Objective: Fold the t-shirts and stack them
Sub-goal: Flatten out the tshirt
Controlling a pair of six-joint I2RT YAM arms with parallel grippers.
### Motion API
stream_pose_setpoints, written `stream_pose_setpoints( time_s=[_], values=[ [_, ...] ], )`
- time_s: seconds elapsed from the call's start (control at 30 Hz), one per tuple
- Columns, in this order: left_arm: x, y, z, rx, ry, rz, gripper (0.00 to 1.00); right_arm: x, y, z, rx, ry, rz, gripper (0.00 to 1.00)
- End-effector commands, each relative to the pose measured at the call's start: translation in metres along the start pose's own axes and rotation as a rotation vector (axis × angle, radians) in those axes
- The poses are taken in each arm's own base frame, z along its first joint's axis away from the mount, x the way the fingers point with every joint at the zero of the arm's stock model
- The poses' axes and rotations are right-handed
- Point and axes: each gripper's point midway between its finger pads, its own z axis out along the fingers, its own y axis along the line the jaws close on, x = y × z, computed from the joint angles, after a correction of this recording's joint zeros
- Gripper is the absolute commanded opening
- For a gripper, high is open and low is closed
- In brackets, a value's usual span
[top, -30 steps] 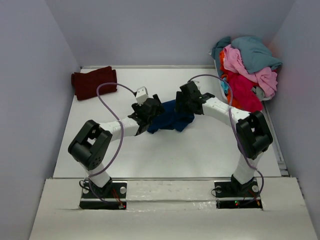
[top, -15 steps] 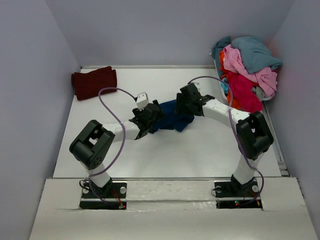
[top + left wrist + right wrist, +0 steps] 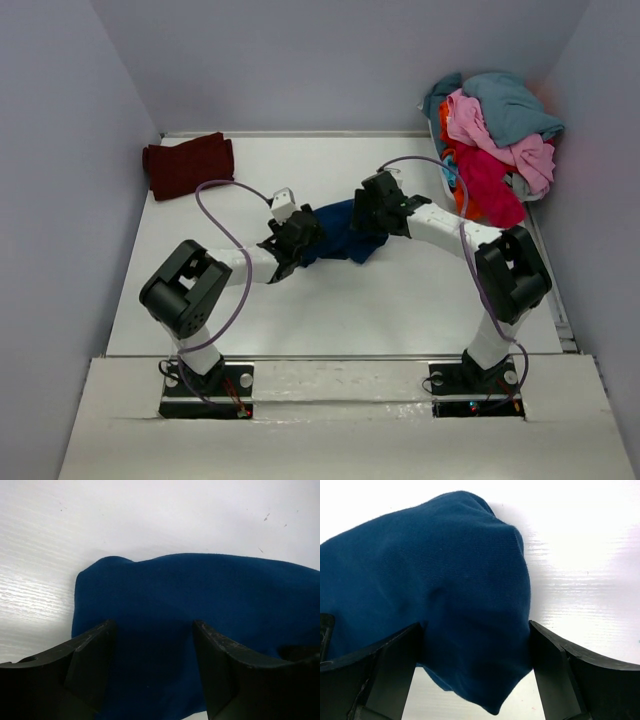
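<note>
- A deep blue t-shirt of soft knit cloth point(image 3: 340, 232) lies crumpled in a rounded heap near the middle of the white table point(image 3: 400, 300), between the two grippers.
- In the wrist views its surface shows a fine, matte jersey weave with smooth bulging folds. No print shows on the parts in view.
- The left gripper point(image 3: 153, 630) sits low over the left end of the heap. Its black, matte, wedge-shaped fingers point(image 3: 85, 670) stand apart with blue cloth lying between them, and they are not pinched together on it.
- The right gripper point(image 3: 476, 630) is at the heap's right end. Its black fingers point(image 3: 385, 675) are spread wide and a rounded hump of the cloth fills the gap between them.
- The tabletop is white, with a faint streaked grain like painted wood and a few small dark specks.
- A dark maroon t-shirt point(image 3: 188, 164), folded into a rough rectangle with a ribbed-looking texture, lies flat at the far left corner of the table, well apart from the blue one.
- A loose pile of crumpled t-shirts point(image 3: 495, 140) rises at the far right corner: teal on top, pale pink beneath, then bright pink-red, with orange at the left side.
- A thin purple cable point(image 3: 215, 200) loops in an arc over the left arm.
- Plain pale grey walls point(image 3: 90, 150) enclose the table.
</note>
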Motion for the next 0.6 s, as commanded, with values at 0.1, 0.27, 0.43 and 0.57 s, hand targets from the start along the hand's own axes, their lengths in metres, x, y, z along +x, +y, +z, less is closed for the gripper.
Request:
stream_pose_setpoints(
  time_s=[0.1,0.27,0.43,0.57],
  values=[
    [-0.005,0.007,-0.007,-0.001,-0.046,-0.031,0.79,-0.016,0.010,-0.012,-0.045,-0.066,0.025,0.90],
    [-0.003,0.013,-0.007,-0.022,-0.046,-0.022,0.84,-0.015,0.014,-0.002,-0.042,-0.051,0.014,0.90],
    [-0.008,0.001,0.003,-0.021,-0.051,-0.009,0.88,-0.023,0.018,-0.002,-0.042,-0.063,0.005,0.90],
    [-0.021,-0.010,0.007,-0.021,-0.078,-0.007,0.91,-0.034,0.023,-0.008,-0.050,-0.079,-0.003,0.90]
  ],
)
